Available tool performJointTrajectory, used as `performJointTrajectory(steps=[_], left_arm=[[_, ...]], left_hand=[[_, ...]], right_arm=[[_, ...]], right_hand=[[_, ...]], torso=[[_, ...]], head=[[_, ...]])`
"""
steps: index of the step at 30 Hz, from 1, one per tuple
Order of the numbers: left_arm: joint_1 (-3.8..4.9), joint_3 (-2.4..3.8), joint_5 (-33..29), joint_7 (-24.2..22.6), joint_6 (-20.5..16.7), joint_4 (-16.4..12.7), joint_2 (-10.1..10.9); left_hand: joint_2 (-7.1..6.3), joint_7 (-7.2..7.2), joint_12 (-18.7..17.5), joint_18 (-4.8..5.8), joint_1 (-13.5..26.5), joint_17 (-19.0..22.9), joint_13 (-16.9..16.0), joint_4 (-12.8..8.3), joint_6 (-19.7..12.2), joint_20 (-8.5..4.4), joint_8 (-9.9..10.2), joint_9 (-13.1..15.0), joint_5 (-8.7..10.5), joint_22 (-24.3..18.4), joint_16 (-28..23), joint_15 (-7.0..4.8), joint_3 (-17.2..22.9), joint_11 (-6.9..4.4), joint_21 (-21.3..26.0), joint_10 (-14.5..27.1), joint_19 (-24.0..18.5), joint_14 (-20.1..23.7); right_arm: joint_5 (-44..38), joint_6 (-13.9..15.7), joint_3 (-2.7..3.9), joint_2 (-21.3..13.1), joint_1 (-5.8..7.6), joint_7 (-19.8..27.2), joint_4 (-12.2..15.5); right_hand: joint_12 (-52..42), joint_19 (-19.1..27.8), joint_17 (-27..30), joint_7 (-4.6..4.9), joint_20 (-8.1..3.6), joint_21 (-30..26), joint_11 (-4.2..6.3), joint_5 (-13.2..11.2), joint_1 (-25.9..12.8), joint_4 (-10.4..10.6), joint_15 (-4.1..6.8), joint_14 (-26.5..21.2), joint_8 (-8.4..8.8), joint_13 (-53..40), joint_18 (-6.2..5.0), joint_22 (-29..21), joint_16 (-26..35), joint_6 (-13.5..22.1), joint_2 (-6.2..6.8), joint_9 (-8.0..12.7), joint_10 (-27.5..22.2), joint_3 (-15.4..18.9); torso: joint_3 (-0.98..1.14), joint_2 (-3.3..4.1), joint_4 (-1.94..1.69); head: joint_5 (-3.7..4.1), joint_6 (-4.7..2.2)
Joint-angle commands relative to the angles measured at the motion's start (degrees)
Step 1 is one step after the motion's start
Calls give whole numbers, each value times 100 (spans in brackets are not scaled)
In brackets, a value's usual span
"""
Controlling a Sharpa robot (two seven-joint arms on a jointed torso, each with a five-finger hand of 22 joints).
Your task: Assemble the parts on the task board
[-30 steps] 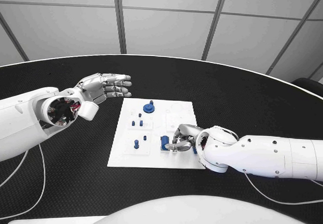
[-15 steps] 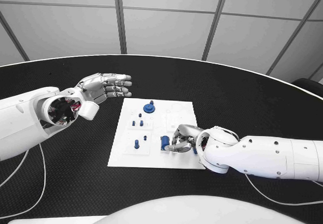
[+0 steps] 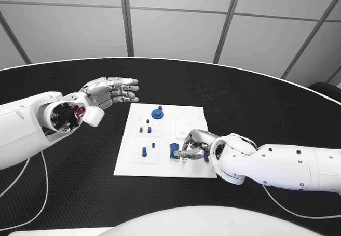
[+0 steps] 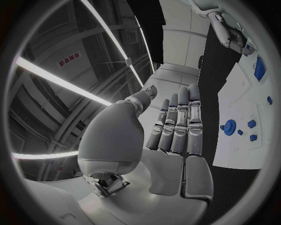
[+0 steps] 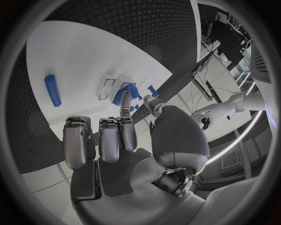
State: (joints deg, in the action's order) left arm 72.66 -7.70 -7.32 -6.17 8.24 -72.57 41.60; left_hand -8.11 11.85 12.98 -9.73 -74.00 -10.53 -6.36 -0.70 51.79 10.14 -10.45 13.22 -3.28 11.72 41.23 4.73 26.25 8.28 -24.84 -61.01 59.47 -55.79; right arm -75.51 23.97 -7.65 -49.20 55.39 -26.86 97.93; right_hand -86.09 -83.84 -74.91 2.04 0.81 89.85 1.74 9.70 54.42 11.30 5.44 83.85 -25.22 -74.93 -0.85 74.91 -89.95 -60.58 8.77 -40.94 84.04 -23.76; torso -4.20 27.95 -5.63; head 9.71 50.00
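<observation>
Your right hand has risen a bit over the task board, fingers curled, empty as far as I can tell. A blue part lies right beside it, so you might knock it away. Left hand hovers open, well clear.

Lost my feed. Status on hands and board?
Left robot hand open, off board. Right robot hand over board, fingers curled, grip unclear. Nothing in the way.

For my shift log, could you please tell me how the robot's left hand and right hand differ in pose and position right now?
The left hand is raised off the black table beside the task board, while the right hand is down over the board among the blue parts. The left hand's fingers are extended and empty; the right hand's fingers curl downward. Both are silver, on white arms.
</observation>
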Motion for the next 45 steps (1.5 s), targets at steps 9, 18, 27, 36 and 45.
performJointTrajectory(steps=[9, 18, 27, 36, 45], left_arm=[[0, 0, 0, 1, -2, -7, 0], [0, 0, 0, 4, -1, -7, -7], [0, 0, 0, 5, 0, -11, -13], [0, 0, 1, 3, 1, -20, -5], [0, 0, 1, 5, -2, -23, 6]], left_hand=[[4, 1, 16, -70, -1, -5, 5, 32, -21, 5, 15, -9, 23, -4, -34, 18, 13, -2, 21, 37, 47, 31], [4, 1, 16, -70, -1, -5, 5, 32, -21, 5, 15, -9, 23, -4, -34, 18, 13, -2, 21, 37, 47, 31], [4, 1, 16, -70, -1, -5, 5, 32, -21, 5, 15, -9, 23, -4, -34, 18, 13, -2, 21, 37, 47, 31], [4, 1, 16, -70, -1, -5, 5, 32, -21, 5, 15, -9, 23, -4, -34, 18, 13, -2, 21, 37, 47, 31], [4, 1, 16, -70, -1, -5, 5, 32, -21, 5, 15, -9, 23, -4, -34, 18, 13, -2, 21, 37, 47, 31]], right_arm=[[0, 30, 3, 66, 2, -5, -139], [0, -122, 7, 219, 4, -26, -371], [0, -420, 6, 466, 3, -38, -621], [1, -358, 4, 625, -3, -85, -832], [1, -219, 3, 537, -3, -63, -734]], right_hand=[[-41, -616, -1509, -11, -36, 15, 38, -16, -89, 88, 18, 615, -36, -1346, 85, 1509, -5, -4, -81, 18, 465, -19], [-54, -616, -1509, -18, -41, 15, 45, -25, 39, 6, 23, 615, -51, -1353, 85, 1509, -5, 11, -130, 27, 470, -84], [-63, -616, -1509, -32, -49, 15, 58, -484, 503, -381, 33, 615, -87, -1361, 85, 1509, -5, 44, -24, 66, 475, -230], [-60, -616, -1509, -33, -49, 15, 58, -576, 568, -421, 33, 615, -93, -1361, 85, 1509, -5, 42, -37, 80, 474, -265], [-63, -616, -1509, -36, -50, 15, 61, -567, 590, -430, 34, 615, -96, -1362, 85, 1509, -5, 39, -61, 85, 475, -288]], torso=[[-9, 2, -4], [-7, 1, -12], [-7, 0, 0], [-1, -14, -2], [2, -1, 11]], head=[[6, 0], [1, 0], [-2, 0], [2, 0], [-8, 0]])
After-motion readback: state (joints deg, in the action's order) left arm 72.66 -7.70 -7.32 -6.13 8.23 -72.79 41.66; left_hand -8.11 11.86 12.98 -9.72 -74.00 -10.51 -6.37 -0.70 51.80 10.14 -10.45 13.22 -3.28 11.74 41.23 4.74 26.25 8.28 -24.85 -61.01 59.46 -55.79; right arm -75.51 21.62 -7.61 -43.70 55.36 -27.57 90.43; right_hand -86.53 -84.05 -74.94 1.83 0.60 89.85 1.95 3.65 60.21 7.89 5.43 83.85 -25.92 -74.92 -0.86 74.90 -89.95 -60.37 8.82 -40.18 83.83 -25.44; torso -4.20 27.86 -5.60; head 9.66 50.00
